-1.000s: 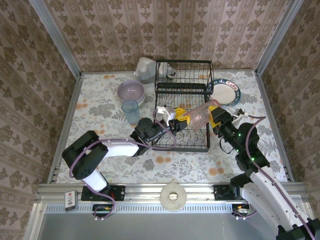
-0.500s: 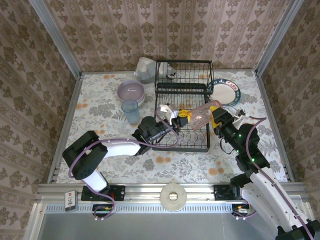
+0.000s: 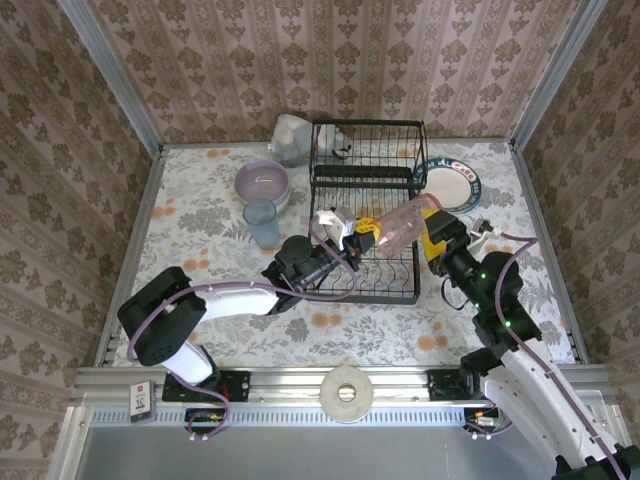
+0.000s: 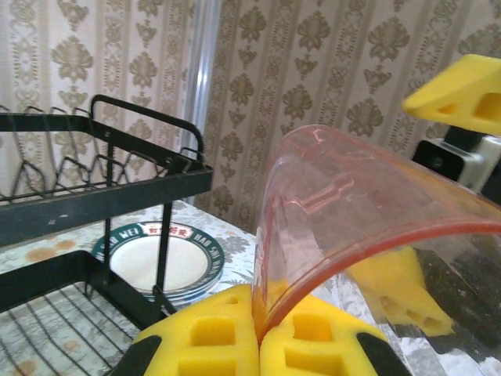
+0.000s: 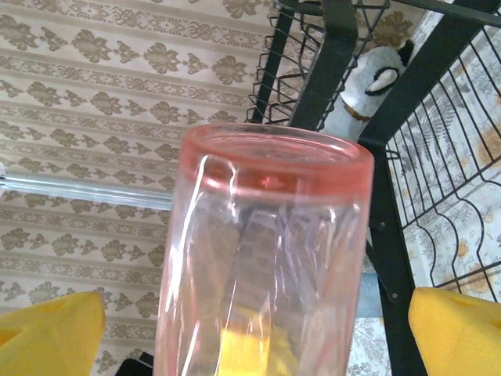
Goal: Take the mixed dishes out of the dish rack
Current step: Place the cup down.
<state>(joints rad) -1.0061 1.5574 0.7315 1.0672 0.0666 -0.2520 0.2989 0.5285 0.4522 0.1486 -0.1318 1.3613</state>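
Observation:
A clear pink tumbler (image 3: 400, 228) hangs on its side above the right part of the black wire dish rack (image 3: 365, 200). My left gripper (image 3: 364, 234) is shut on the tumbler's rim; in the left wrist view the yellow pads (image 4: 211, 337) pinch the pink wall (image 4: 352, 196) between them. My right gripper (image 3: 426, 230) is at the tumbler's other end and stands open. In the right wrist view its yellow fingers (image 5: 458, 329) sit wide apart on either side of the tumbler (image 5: 266, 258) without touching it.
Stacked plates (image 3: 448, 183) lie right of the rack. A lavender bowl (image 3: 262, 183) and a grey-blue tumbler (image 3: 262, 222) stand to its left. A grey-white lumpy object (image 3: 290, 138) sits at the back. A small white-and-black object (image 3: 341, 142) rests in the rack's upper tier.
My left gripper closed on the pink tumbler's rim. My right gripper then opened and let go of the tumbler. The tumbler stayed over the rack.

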